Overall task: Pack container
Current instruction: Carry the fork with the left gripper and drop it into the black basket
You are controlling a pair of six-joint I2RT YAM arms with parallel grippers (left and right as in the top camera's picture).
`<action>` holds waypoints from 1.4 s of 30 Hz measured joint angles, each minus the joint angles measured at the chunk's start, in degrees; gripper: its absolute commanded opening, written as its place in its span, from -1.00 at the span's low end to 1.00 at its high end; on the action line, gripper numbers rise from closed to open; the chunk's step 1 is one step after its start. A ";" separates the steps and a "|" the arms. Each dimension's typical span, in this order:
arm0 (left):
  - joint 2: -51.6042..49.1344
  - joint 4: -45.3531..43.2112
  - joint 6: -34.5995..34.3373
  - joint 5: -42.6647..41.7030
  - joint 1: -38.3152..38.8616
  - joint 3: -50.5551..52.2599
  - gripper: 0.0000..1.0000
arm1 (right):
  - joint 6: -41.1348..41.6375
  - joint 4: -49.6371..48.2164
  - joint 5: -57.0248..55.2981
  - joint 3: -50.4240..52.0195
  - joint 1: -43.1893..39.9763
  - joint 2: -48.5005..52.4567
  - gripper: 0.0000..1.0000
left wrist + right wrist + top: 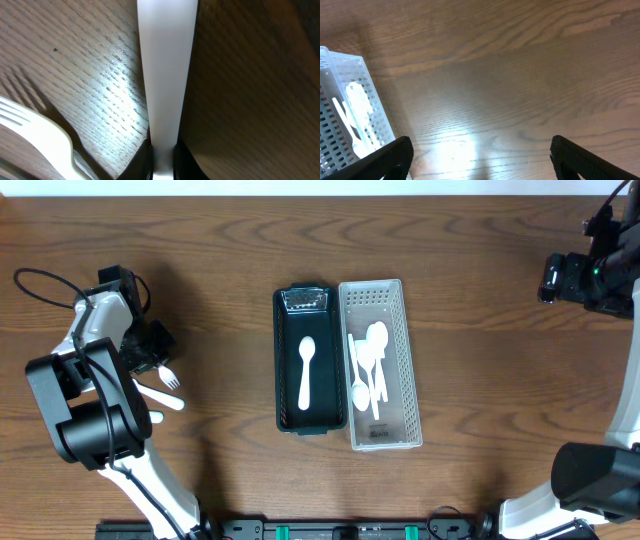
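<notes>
The work surface was a dark wooden table [480, 240] with pronounced grain and a dull sheen under the wrist lights. At its centre lay the dark container [280, 380], a rigid oblong tub with rounded corners. Its long side was set against a white perforated basket [392, 298], presumably so that transfers between the two would be short. One smooth white plastic spoon [307, 370] rested lengthwise in the container, and several more spoons [372, 360] lay piled in the basket, so packing was judged barely begun. The left gripper [162, 162], low over the table well left of the container, was pinching a flat white handle [167, 70], apparently to lift it. The head of that utensil was visible beside the gripper. A loose fork [30, 127] lay just beside it. The right gripper [481, 150] stood spread and empty, well clear beyond the basket.
</notes>
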State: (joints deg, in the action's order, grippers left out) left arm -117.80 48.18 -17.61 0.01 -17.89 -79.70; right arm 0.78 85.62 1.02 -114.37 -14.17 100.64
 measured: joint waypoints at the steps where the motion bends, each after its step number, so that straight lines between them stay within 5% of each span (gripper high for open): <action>1: 0.07 0.57 0.00 -0.02 0.11 0.00 -0.88 | 0.00 0.02 0.00 0.00 0.00 0.00 0.82; 8: 8.37 6.60 0.02 0.13 6.97 -0.46 -0.89 | 0.00 0.00 -0.39 0.00 0.00 0.00 0.83; 19: 31.69 6.27 -1.46 -1.40 34.80 -4.02 -0.88 | 0.02 -1.09 -0.46 0.00 0.00 0.02 0.85; 28: 23.78 3.13 -2.78 -1.38 46.82 -4.00 -0.89 | 0.04 -1.07 -0.37 0.00 0.00 0.02 0.84; 39: 6.86 1.90 -3.17 -1.33 46.82 -3.78 -0.87 | 0.04 -0.90 -0.37 0.00 0.00 0.02 0.85; 42: 5.42 1.31 -1.95 -1.33 46.77 -3.52 -0.21 | 0.04 -0.83 -0.37 0.00 0.00 0.02 0.85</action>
State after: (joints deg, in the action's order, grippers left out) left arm -112.38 49.50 -19.55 -1.32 28.88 -83.22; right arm 0.82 84.79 0.64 -114.37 -14.17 100.66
